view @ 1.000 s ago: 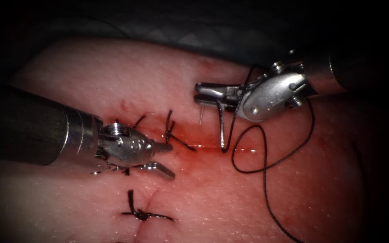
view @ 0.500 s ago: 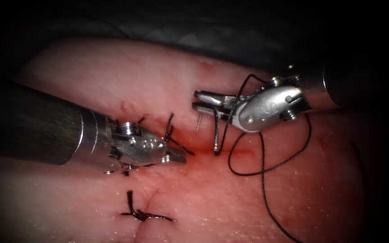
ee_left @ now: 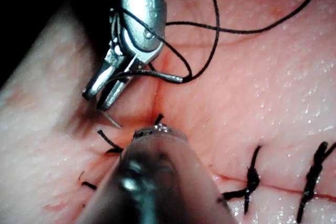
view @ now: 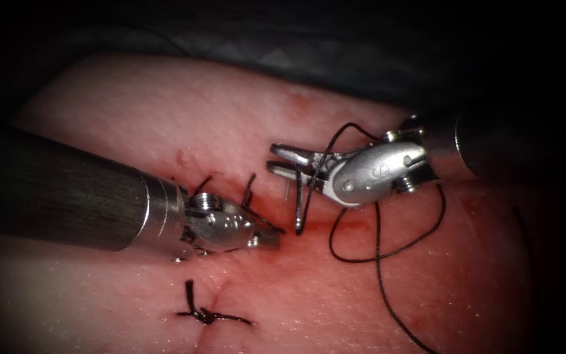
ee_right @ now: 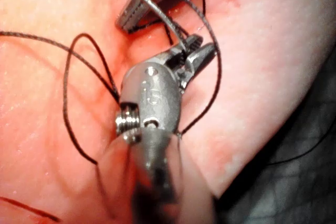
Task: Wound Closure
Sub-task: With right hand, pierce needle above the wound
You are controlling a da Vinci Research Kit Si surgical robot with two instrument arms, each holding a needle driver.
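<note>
Since the earlier frames the left tool (view: 271, 236) has slid right toward the middle of the endoscope frame and its jaws, spread a second ago, now sit pressed together with nothing between them. The right tool (view: 283, 160) has drifted left and slightly down, carrying the needle (view: 299, 208) with it.

Right tool: jaws pinching the needle nearer its tip. The curve hangs down from the jaws over the red fluid (view: 309, 226) at the cut (view: 221, 288); the tip is not in the tissue (view: 165, 105) as far as the endoscope shows. Thread (view: 378, 252) loops below and right of this tool and trails off the lower right of the frame.

Left wrist view adds what the endoscope hides: the needle (ee_left: 157, 76) crossing the right tool (ee_left: 102, 95) with thread (ee_left: 210, 24) wrapped over the tool body, and two tied stitches (ee_left: 252, 179) along the cut. The left tool (ee_left: 157, 129) shows as a blurred tip.

Right wrist view: the right tool (ee_right: 199, 51) clamps the needle (ee_right: 163, 17), whose arc reaches toward the left tool (ee_right: 134, 17). Thread (ee_right: 68, 103) coils beside the wrist.

Endoscope, lower centre: one knotted stitch (view: 207, 314); cut thread ends (view: 247, 190) just above the left tool.
</note>
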